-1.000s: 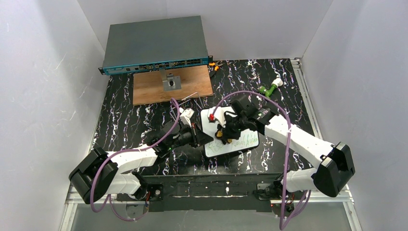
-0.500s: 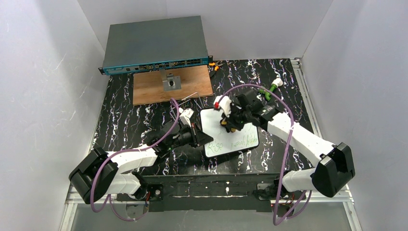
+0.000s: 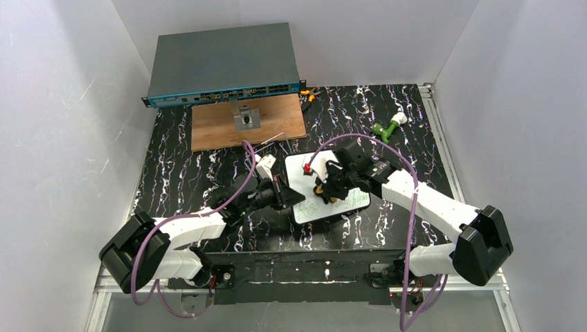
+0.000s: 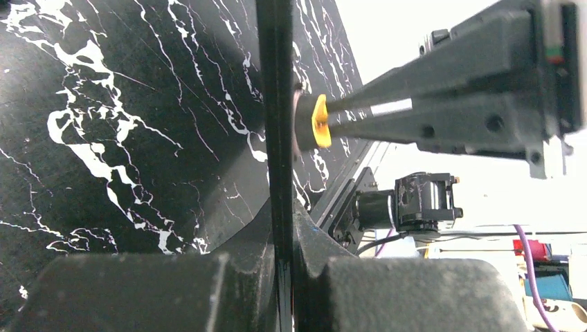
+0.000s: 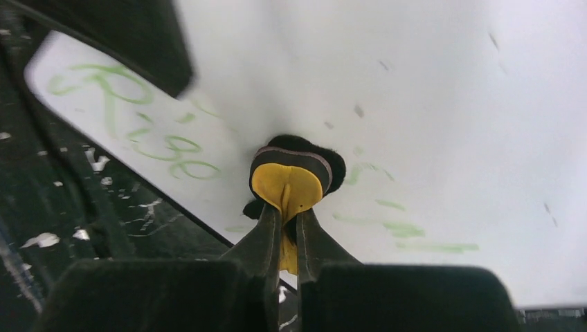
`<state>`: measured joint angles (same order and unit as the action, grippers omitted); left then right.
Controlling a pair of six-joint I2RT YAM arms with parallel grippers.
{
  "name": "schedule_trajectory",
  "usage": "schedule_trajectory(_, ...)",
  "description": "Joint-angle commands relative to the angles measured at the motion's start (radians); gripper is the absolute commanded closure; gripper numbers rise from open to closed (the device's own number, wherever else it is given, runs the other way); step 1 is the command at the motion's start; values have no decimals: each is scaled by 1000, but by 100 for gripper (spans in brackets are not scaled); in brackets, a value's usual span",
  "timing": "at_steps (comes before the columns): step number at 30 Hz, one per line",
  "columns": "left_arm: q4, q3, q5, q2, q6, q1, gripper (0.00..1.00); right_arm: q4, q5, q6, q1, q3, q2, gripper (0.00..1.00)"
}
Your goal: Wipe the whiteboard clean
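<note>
The whiteboard (image 3: 353, 202) lies mid-table, white with a thin black rim. Green marks (image 5: 173, 149) remain near its left end, and fainter streaks (image 5: 408, 228) sit near the front edge. My left gripper (image 3: 286, 196) is shut on the board's left rim, which shows edge-on as a black strip (image 4: 275, 104) between its jaws (image 4: 284, 277). My right gripper (image 3: 325, 191) is shut on a yellow eraser (image 5: 289, 181). Its black felt pad (image 5: 325, 153) presses on the board's surface (image 5: 429, 104). From the left wrist, that eraser (image 4: 319, 121) meets the board from the right.
A brown wooden panel (image 3: 248, 121) with a small metal part lies behind the board, and a grey network switch (image 3: 223, 62) sits beyond it. A green and white object (image 3: 387, 126) is at the far right. White walls close in three sides.
My right gripper swept the eraser toward the board's far edge, then back to the middle. The green writing on the right half has faded. The left gripper kept hold of the rim.
</note>
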<state>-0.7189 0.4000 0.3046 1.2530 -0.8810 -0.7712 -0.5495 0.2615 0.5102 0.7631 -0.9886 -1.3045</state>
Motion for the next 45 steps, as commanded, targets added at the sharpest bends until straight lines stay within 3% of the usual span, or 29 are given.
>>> schedule_trajectory(1,-82,2,8,-46,12,1,100,106,-169,-28,-72,45,24,99)
schedule_trajectory(6,-97,5,14,-32,6,3,100,54,-84,-18,-59,25,23,99)
schedule_trajectory(15,-100,14,19,-13,1,2,100,-35,-4,16,94,-84,-29,99)
schedule_trajectory(19,-97,16,25,-17,6,3,100,5,-117,-66,40,-147,-84,99)
schedule_trajectory(26,-99,8,32,-26,12,8,100,42,-123,-116,-116,-98,-82,99)
schedule_trajectory(31,-135,3,40,-5,-2,9,100,23,-17,-98,-109,-65,-65,99)
schedule_trajectory(37,-130,-1,33,-14,-1,9,100,-35,91,-36,34,-73,-49,99)
schedule_trajectory(41,-129,-1,33,-14,-2,9,100,1,26,-70,35,-105,-77,99)
schedule_trajectory(45,-127,2,39,-15,1,9,100,26,-51,-139,-81,-156,-129,99)
